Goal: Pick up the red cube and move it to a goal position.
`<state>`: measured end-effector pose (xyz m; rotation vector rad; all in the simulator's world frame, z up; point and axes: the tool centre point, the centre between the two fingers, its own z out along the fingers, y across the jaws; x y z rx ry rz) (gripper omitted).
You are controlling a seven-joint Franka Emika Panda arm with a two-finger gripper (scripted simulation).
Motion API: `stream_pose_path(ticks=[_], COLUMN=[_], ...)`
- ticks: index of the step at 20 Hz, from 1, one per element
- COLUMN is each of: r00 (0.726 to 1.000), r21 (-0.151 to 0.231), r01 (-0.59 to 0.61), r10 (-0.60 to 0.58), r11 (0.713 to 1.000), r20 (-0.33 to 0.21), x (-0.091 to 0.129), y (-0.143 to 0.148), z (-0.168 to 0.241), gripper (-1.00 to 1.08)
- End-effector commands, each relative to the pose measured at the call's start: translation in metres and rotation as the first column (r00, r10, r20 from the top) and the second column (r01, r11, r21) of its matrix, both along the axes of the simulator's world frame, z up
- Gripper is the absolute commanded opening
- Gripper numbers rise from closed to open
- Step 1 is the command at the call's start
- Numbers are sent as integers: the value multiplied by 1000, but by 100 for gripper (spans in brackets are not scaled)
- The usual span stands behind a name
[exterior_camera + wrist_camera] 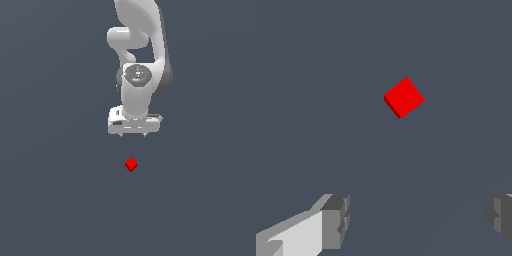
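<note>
A plain dark slate-grey worktop [50, 200] fills both views beneath the glossy white jointed robot arm [142, 45], whose white end effector [133, 135] hangs with its grey-padded fingers [336, 220] spread wide and nothing between them. The tiny bright red solid cube [131, 164] lies alone on the worktop, apart from the end effector and nearer the exterior view's camera, turned corner-on. The step in hand appears to be the approach: a clean grasp likely calls for centring over the cube, twisting the wrist so the pads meet flat faces rather than corners, then descending.
</note>
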<state>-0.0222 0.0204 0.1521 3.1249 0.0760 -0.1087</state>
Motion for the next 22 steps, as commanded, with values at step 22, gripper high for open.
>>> stream_pose_path(ticks=[22], r00=[953], r21=[14], r01=[-301], r10=[300], r11=[954], r20=[31], x=[34], y=[-11], z=[-62], gripper=[100])
